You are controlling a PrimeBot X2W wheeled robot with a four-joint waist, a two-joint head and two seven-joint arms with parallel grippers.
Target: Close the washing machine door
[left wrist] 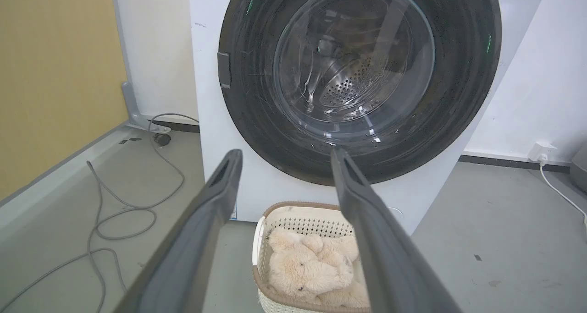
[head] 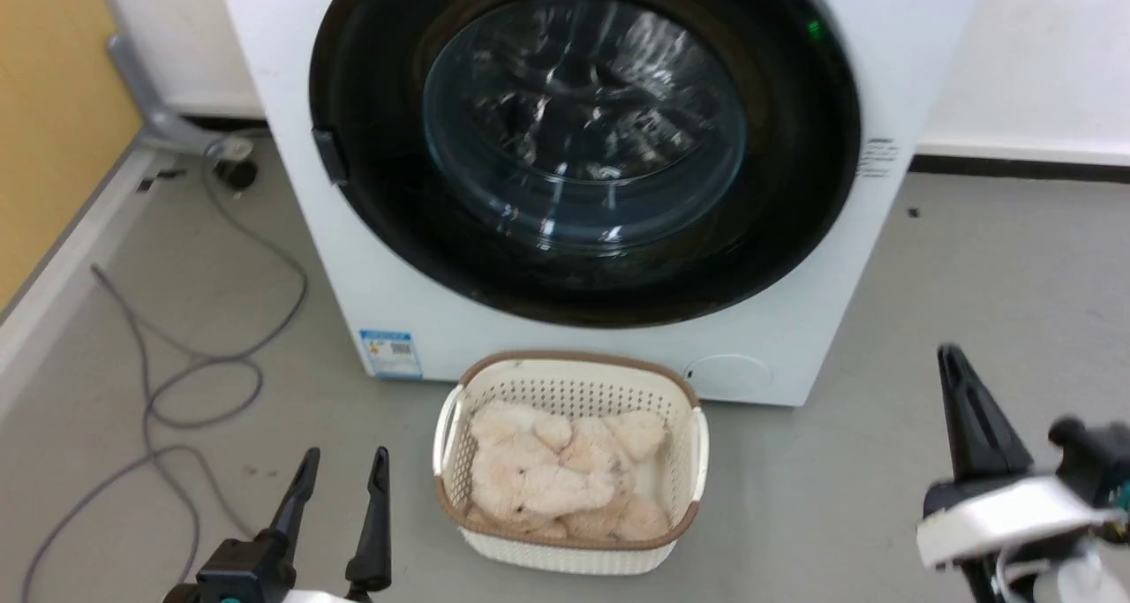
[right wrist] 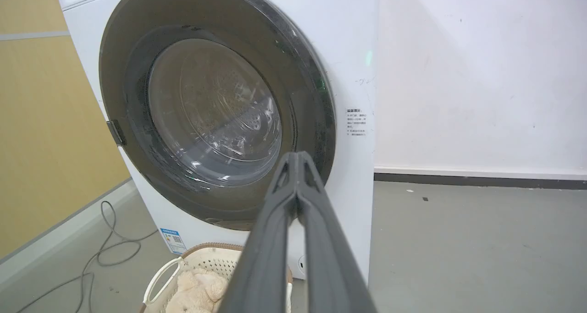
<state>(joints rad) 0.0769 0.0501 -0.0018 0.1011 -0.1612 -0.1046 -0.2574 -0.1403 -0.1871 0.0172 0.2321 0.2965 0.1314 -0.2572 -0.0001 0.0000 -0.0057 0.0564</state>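
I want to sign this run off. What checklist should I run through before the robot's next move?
1. Closure: the washing machine door lies flush against the washing machine front: ok.
2. Latch fully caught: cannot tell.
3. The left gripper is open, empty and off the door: ok.
4. The right gripper is shut, empty and off the door: ok.
5. Floor ahead free: not ok, the laundry basket with a plush toy stands before the machine.
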